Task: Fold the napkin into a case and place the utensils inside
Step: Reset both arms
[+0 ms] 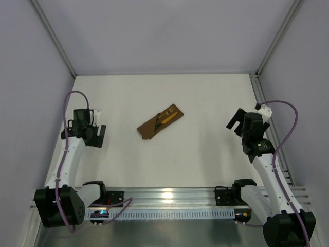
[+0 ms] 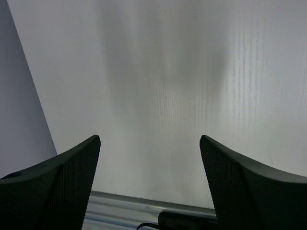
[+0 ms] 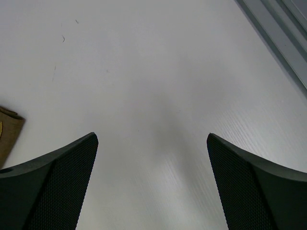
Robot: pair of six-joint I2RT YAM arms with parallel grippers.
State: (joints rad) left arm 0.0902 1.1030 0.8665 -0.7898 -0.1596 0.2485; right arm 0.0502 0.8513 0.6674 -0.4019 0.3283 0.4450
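While the left claw (image 2: 149, 143) and right claw (image 3: 152, 139) both stand spread and empty, note that the narrow dark-brown cloth case (image 1: 160, 123) lies between them on the white bench (image 1: 216, 98), well apart from each, long axis near-left to far-right, gold-headed black-handled utensils (image 1: 167, 116) tucked inside.

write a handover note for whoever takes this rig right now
Left pincer: open, empty, over bare table at the left side.
Right pincer: open, empty, at the right side, apart from the cloth.
Things: the napkin is folded into the case, lying diagonally mid-table. The utensils are tucked into it, gold and black showing at its far-right end.
Done: fold and insertion look finished, though the view is too small to count both pieces.
Left: probably nothing; confirm both utensils are in.
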